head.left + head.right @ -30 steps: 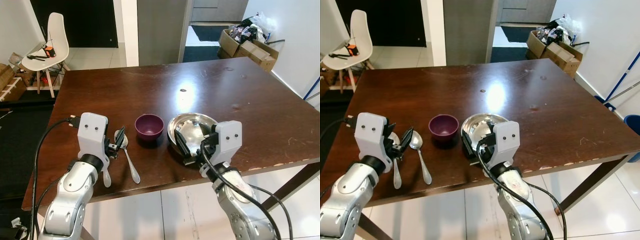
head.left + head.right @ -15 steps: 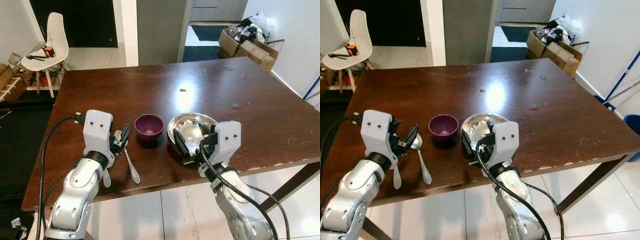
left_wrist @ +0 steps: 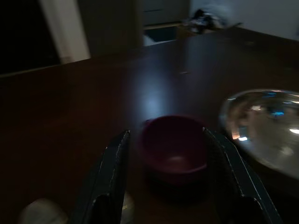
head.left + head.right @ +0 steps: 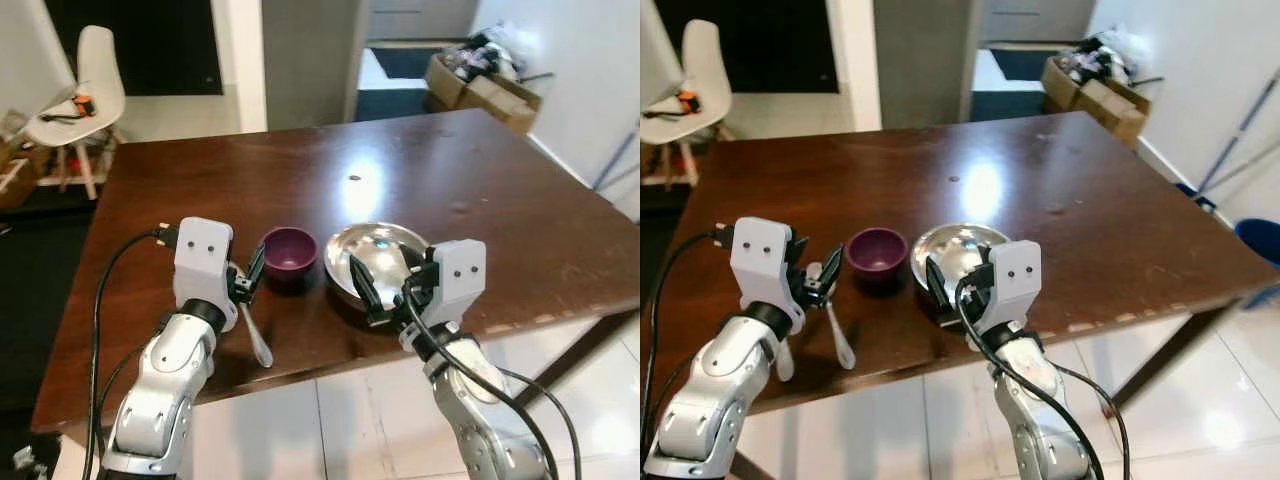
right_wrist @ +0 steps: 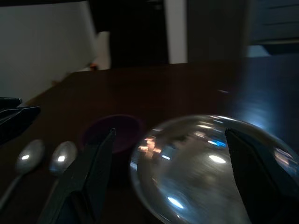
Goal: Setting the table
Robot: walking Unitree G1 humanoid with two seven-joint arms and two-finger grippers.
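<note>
Purple bowl [image 4: 289, 250] upright beside steel bowl [image 4: 378, 258]; spoons [image 4: 256, 338] left.

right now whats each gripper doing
left gripper: open, holding nothing, facing the small purple bowl
right gripper: open, holding nothing, facing the shiny steel bowl

This is a home's dining area. A dark wooden bench [image 4: 420, 160] stands on pale glossy floor tiles [image 4: 350, 420], carrying a purple bowl [image 4: 289, 250], a steel bowl [image 4: 378, 255] and spoons [image 4: 832, 325]. At ten o'clock a white moulded chair [image 4: 85, 85] holds tools; at two o'clock open cardboard boxes [image 4: 490, 80] of clutter sit by a white wall, and at twelve a doorway [image 4: 400, 45] opens onto another room.
</note>
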